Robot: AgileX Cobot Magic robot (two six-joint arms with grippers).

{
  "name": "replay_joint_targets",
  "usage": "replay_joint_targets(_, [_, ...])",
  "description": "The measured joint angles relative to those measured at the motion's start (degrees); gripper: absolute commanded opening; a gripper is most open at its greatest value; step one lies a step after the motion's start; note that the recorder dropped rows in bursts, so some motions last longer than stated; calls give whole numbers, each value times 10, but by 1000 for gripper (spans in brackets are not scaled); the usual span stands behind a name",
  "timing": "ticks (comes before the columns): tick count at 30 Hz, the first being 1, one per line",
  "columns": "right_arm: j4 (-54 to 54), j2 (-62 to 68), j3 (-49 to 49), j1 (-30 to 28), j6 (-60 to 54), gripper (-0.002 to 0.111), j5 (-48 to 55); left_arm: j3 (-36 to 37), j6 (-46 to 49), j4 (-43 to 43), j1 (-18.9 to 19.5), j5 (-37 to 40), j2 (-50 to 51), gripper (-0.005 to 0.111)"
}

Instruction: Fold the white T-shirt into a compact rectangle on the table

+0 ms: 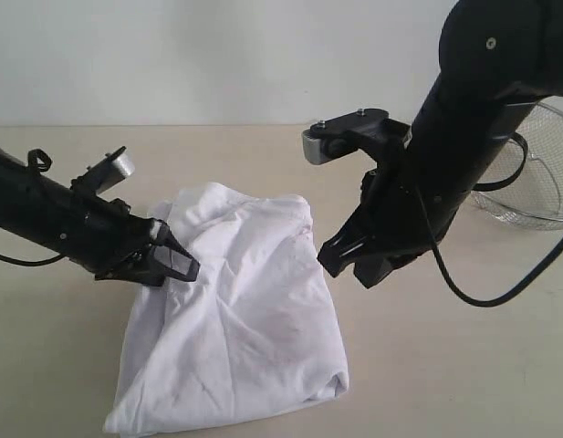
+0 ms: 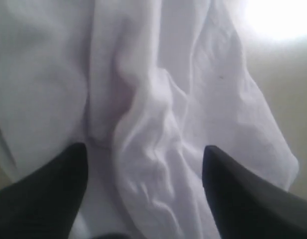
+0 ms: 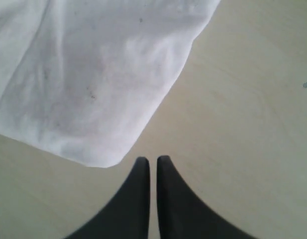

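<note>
The white T-shirt (image 1: pixel 235 310) lies partly folded and rumpled in the middle of the beige table (image 1: pixel 445 365), a faint pink print showing through the cloth. My left gripper (image 1: pixel 176 258) hovers at the shirt's left edge, open, its fingers spread over wrinkled cloth (image 2: pixel 158 149) with nothing held. At the shirt's right edge my right gripper (image 1: pixel 340 265) is shut and empty, just off the fabric. In the right wrist view its fingertips (image 3: pixel 152 160) sit over bare table next to a rounded shirt corner (image 3: pixel 93 89).
A wire basket (image 1: pixel 536 182) stands at the far right of the table, partly behind the right arm. Black cables hang from both arms. A pale wall (image 1: pixel 217 55) runs behind the table.
</note>
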Motion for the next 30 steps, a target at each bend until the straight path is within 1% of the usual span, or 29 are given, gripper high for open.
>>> replay_joint_targets(13, [0,0,0,0,-2,0,0,-1,-8,-20,0,-14,0,63])
replay_joint_targets(16, [1,0,0,0,-2,0,0,-8,-8,-26,0,-13,13,63])
replay_joint_targets(18, [3,0,0,0,-2,0,0,-21,-9,-41,-1,4,36,63])
replay_joint_targets(19, [3,0,0,0,-2,0,0,-26,-9,-45,-3,9,43,63])
replay_joint_targets(22, [4,0,0,0,-2,0,0,-52,-9,-47,-27,14,62,60])
replay_joint_targets(24, [4,0,0,0,-2,0,0,-68,-12,-48,-40,13,76,52])
replay_joint_targets(25, [4,0,0,0,-2,0,0,-71,-13,-48,-42,12,82,37])
replay_joint_targets(27, [4,0,0,0,-2,0,3,-79,-21,-49,-46,6,91,10])
replay_joint_targets(28, [4,0,0,0,-2,0,5,-82,-23,-47,-46,5,93,5])
replay_joint_targets(30, [4,0,0,0,-2,0,6,-91,-24,-34,-46,13,93,5])
